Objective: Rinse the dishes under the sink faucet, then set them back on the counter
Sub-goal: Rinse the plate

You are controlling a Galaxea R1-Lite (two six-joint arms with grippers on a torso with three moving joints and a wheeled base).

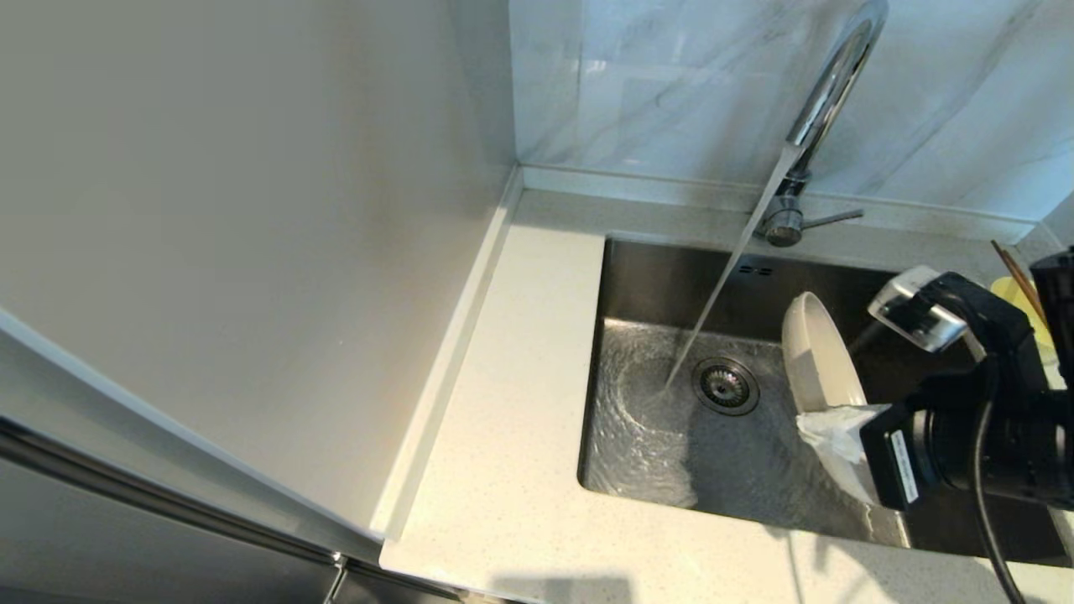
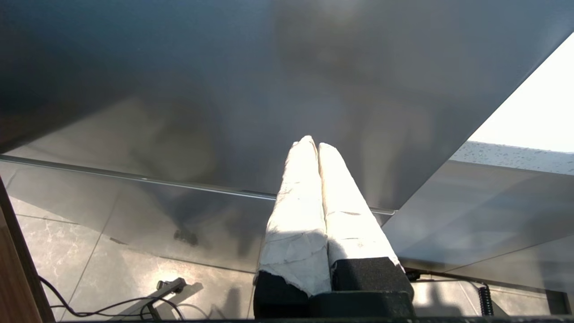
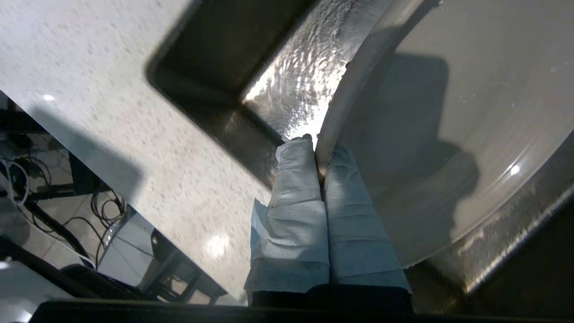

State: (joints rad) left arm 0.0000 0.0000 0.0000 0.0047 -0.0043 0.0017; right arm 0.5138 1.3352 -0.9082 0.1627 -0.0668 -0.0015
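The white plate (image 1: 818,352) stands on edge over the right half of the grey steel sink (image 1: 654,277), a little right of the water stream. My right gripper (image 1: 831,432) is shut on its lower rim. In the right wrist view the plate (image 3: 448,134) has its rim pinched between the wrapped fingers of the right gripper (image 3: 318,148). Water runs from the chrome faucet (image 1: 826,92) onto the sink floor beside the drain (image 1: 726,386). The pale yellow bowl (image 1: 1019,302) and brown chopsticks (image 1: 1015,273) sit at the far right, partly hidden by my arm. My left gripper (image 2: 314,143) is shut on nothing, parked beside the counter by a grey cabinet panel.
The speckled cream counter (image 1: 503,403) runs left of and in front of the sink, with a raised rim against a tall pale panel (image 1: 252,252) on the left. A marble backsplash (image 1: 671,84) stands behind the faucet. The faucet lever (image 1: 831,218) points right.
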